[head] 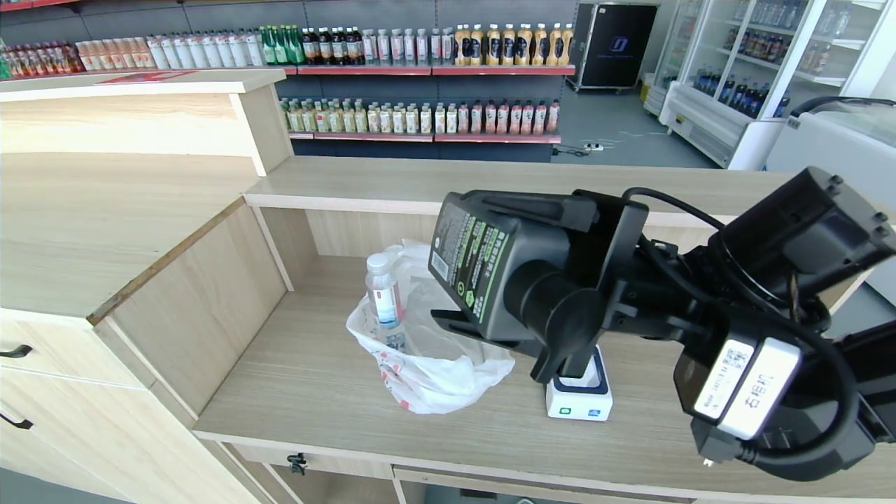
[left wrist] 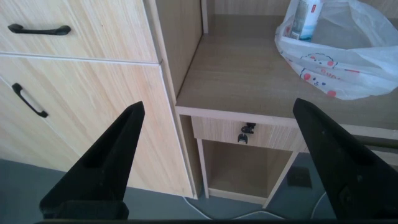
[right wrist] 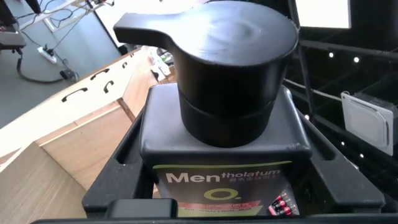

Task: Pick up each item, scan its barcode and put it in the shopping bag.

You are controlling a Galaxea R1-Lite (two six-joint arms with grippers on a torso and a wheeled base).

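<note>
The right hand (head: 511,269) is clamped on the dark pump bottle (head: 476,259), holding it on its side in the air above the middle of the table (head: 315,378), pump head toward the robot. It hangs high over the white scanner (head: 579,402) near the front edge. The shopping bag (head: 434,350) lies just beside the scanner with a water bottle (head: 383,294) upright in it. The left hand (left wrist: 217,106) hangs with its fingers apart off the table's front edge. The barcode patch (head: 439,264) seems to face the bag rather than the scanner, so a read may fail unless the wrist turns. The pump head is high and well clear of the scanner. The slack bag mouth could snag the bottle or tip the water bottle.
</note>
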